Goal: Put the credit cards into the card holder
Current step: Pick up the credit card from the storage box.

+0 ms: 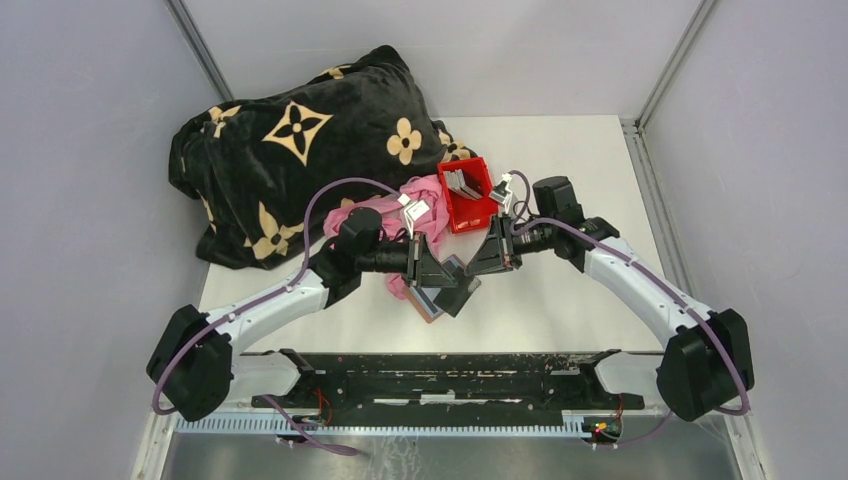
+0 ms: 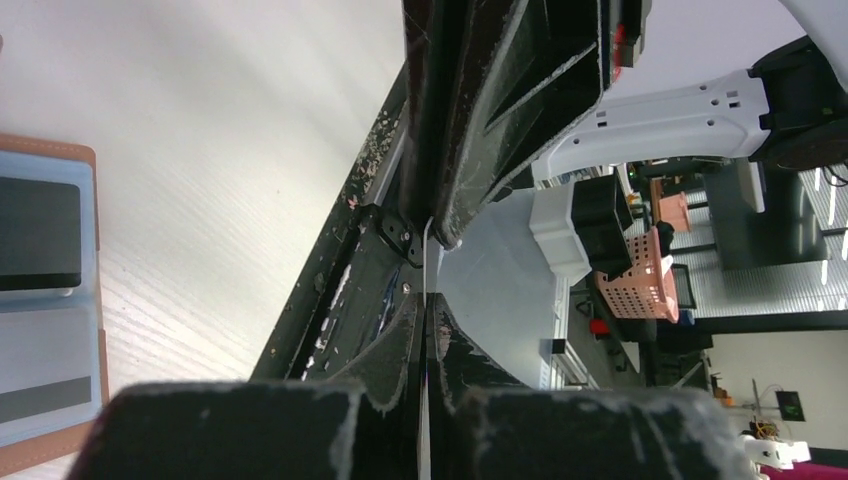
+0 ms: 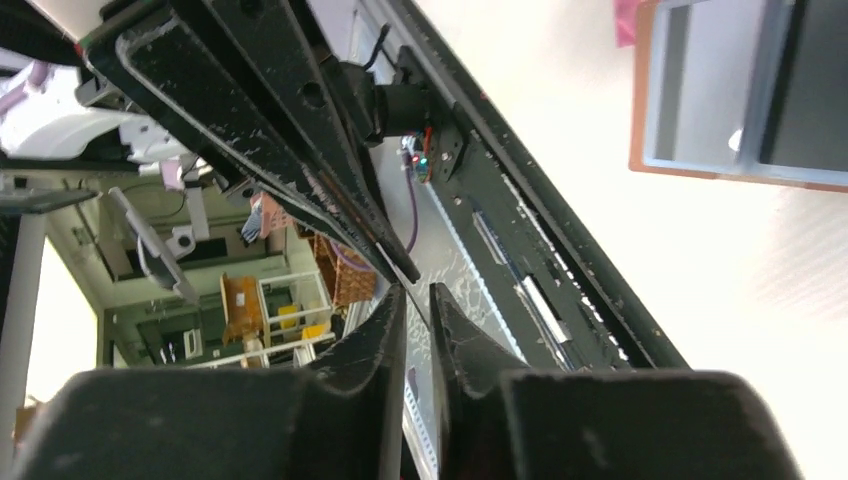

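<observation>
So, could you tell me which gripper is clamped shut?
The left gripper, pinched on a thin card; the right gripper shows a narrow gap.

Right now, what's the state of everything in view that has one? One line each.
Card holder: open, lying flat, slotted cards inside.
Left gripper: jaws shut on the held card, seen edge-on.
Right gripper: jaws a crack apart; grip unclear.
Red bin: upright, spare cards standing in it.
Blanket: heaped.
Pink cloth: crumpled.

Top view: high above the near edge, facing down over the table (image 1: 560, 300). Wrist views: close, low, rolled sideways, facing each other. All share the holder (image 1: 428, 303).
</observation>
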